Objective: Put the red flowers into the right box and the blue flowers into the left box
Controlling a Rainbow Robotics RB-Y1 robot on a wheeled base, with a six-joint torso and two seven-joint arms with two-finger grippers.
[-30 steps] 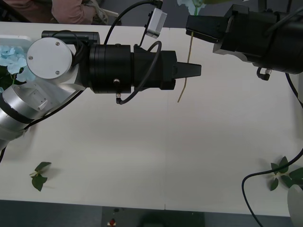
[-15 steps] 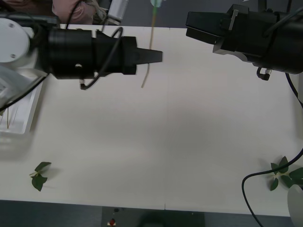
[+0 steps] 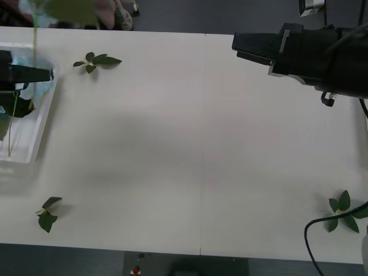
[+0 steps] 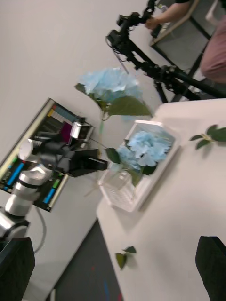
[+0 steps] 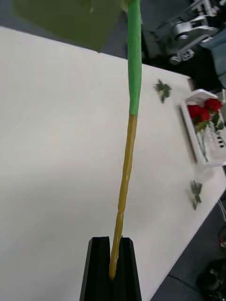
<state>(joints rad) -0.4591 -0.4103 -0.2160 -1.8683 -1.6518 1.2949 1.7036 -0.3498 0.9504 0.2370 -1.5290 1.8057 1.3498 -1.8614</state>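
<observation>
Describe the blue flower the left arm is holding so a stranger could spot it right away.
Find the left box, the white bin at the table's left edge. Above it the left gripper pinches a long stem. That blue flower stands high in the air, unlike the blue flowers lying in the bin.

Opaque plastic left box on matt white table.

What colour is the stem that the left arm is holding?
The stem is green above, yellowish-tan below near the fingers; clearest in the left wrist view.
</observation>
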